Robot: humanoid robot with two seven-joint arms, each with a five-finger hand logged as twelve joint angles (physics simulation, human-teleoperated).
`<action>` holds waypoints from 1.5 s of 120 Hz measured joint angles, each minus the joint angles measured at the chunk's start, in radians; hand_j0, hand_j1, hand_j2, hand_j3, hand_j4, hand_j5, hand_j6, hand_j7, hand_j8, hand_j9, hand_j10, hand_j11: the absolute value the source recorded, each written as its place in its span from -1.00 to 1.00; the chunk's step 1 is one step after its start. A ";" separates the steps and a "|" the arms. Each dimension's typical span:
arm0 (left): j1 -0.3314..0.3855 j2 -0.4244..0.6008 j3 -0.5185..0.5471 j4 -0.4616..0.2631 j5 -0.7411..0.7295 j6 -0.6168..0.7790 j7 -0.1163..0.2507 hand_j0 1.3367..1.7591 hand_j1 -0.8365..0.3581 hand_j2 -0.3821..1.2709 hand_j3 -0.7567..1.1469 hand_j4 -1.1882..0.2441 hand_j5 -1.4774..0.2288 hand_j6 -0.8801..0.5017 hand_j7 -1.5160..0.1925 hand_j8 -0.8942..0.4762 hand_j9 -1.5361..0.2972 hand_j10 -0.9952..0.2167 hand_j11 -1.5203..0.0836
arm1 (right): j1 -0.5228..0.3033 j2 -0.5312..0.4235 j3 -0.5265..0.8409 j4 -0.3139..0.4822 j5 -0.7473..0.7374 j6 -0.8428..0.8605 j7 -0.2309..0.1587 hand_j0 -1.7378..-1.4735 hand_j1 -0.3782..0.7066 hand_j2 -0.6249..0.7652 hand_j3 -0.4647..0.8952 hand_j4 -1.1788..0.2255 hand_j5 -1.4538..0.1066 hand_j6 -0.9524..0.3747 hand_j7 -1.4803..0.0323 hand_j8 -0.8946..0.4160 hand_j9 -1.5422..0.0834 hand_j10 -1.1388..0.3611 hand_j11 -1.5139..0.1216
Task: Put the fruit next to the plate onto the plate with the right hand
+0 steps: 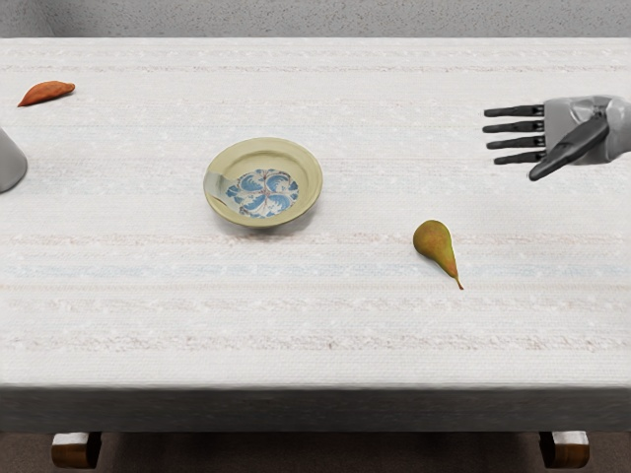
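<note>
A brown-green pear (437, 246) lies on its side on the white table, its stem pointing toward the front right. Left of it stands a pale yellow plate (296, 163) with a blue pattern in its middle; a small pale object lies on the left part of the plate. My right hand (527, 138) comes in from the right edge, above and to the right of the pear, well apart from it. Its fingers are stretched out flat toward the left and hold nothing. A grey shape (8, 160) shows at the left edge.
An orange sweet potato (45, 93) lies at the far left near the table's back edge. The table's front edge (315, 386) runs across the lower part of the view.
</note>
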 joint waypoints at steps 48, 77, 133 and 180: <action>0.000 0.000 -0.005 0.000 0.000 0.000 0.000 0.52 0.98 -0.54 -0.21 0.66 0.73 0.27 0.77 0.30 0.67 0.64 0.89 | 0.016 0.001 0.012 0.036 -0.055 0.000 0.000 -0.40 -0.95 -0.10 -0.32 0.68 0.86 0.44 0.96 0.37 0.90 0.52 0.85; 0.000 0.000 -0.005 0.000 0.000 0.000 0.000 0.52 0.98 -0.54 -0.21 0.66 0.73 0.27 0.77 0.30 0.67 0.64 0.89 | 0.105 0.015 0.005 0.198 -0.246 0.000 0.000 -0.40 -0.95 -0.10 -0.32 0.68 0.86 0.44 0.96 0.37 0.90 0.52 0.85; 0.000 0.000 -0.004 0.000 0.000 0.000 0.000 0.52 0.98 -0.54 -0.21 0.66 0.73 0.27 0.77 0.30 0.67 0.64 0.89 | 0.370 0.163 -0.359 0.276 -0.496 -0.076 0.000 -0.40 -0.95 -0.10 -0.32 0.68 0.86 0.43 0.96 0.36 0.90 0.52 0.85; 0.001 0.000 -0.004 0.000 0.000 0.000 0.000 0.52 0.98 -0.54 -0.21 0.66 0.73 0.27 0.77 0.30 0.67 0.64 0.89 | 0.375 0.218 -0.493 0.405 -0.628 -0.472 0.000 -0.40 -0.95 -0.10 -0.32 0.68 0.86 0.43 0.96 0.36 0.90 0.52 0.85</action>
